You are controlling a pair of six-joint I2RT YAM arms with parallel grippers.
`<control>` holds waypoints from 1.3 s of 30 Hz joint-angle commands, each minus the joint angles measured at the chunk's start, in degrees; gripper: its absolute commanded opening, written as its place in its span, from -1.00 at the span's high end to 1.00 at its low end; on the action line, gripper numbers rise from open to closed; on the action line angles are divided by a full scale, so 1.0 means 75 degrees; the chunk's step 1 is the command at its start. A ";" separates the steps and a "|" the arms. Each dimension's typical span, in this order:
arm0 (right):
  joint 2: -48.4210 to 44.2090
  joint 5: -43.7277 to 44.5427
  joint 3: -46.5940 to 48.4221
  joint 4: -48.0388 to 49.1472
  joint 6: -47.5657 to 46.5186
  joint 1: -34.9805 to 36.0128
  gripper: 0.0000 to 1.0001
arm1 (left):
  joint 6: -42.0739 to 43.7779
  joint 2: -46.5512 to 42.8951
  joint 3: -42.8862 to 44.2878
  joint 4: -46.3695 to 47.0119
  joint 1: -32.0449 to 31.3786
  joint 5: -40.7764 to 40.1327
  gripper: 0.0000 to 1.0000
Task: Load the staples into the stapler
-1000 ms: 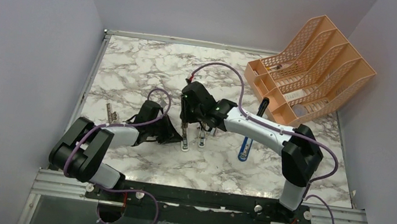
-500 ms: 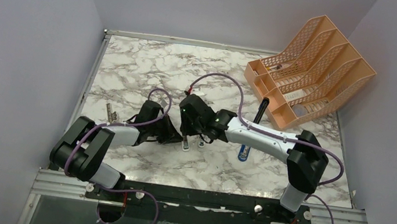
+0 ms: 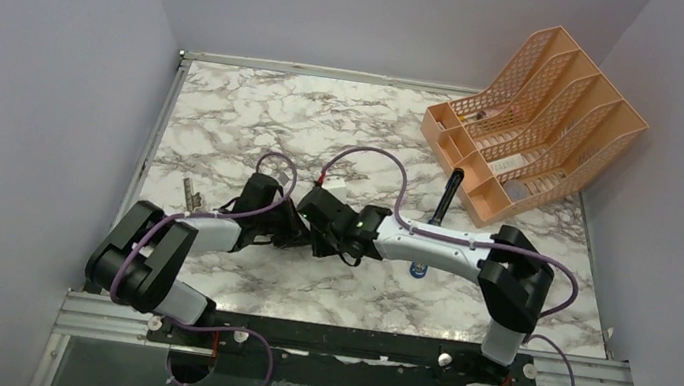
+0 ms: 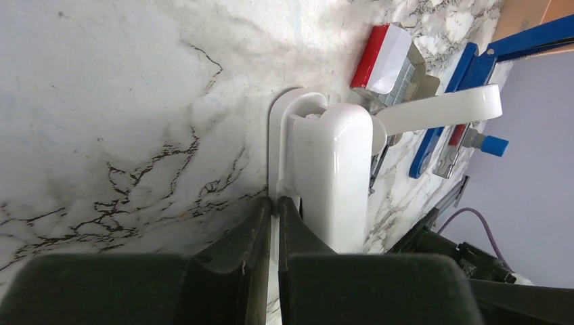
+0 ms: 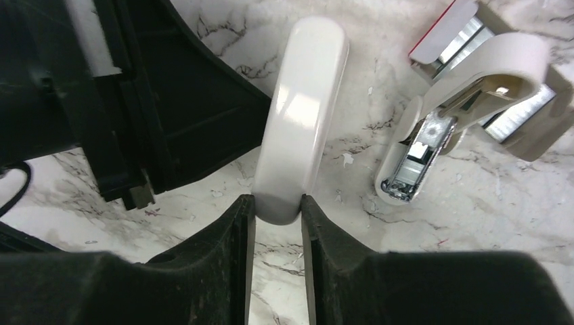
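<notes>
The white stapler (image 5: 301,122) lies closed on the marble. A second, open stapler, with a silver channel (image 5: 416,159), lies to the right of it. My right gripper (image 5: 277,201) is part open at the tip of the closed stapler. My left gripper (image 4: 275,201) is shut on the thin white edge of the stapler (image 4: 332,169) at its hinge end. In the top view both grippers (image 3: 297,235) (image 3: 323,244) meet over the stapler and hide it. Grey staples (image 5: 467,37) show only inside the open red-and-white box (image 4: 380,57).
A blue-and-black tool (image 3: 448,193) lies right of the grippers, partly under the right arm. An orange file rack (image 3: 535,119) stands at the back right. A small metal item (image 3: 189,195) lies near the left edge of the marble top (image 3: 247,119).
My right arm has swung down and toward the near side, bringing its gripper onto the stapler beside the left gripper. The staplers seen earlier are now covered. The left arm has stayed put.
</notes>
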 commanded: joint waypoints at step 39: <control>-0.0117 0.1112 0.0346 -0.0759 0.1033 0.0097 0.19 | 0.0832 -0.1478 0.0551 -0.2864 -0.0023 -0.2850 0.75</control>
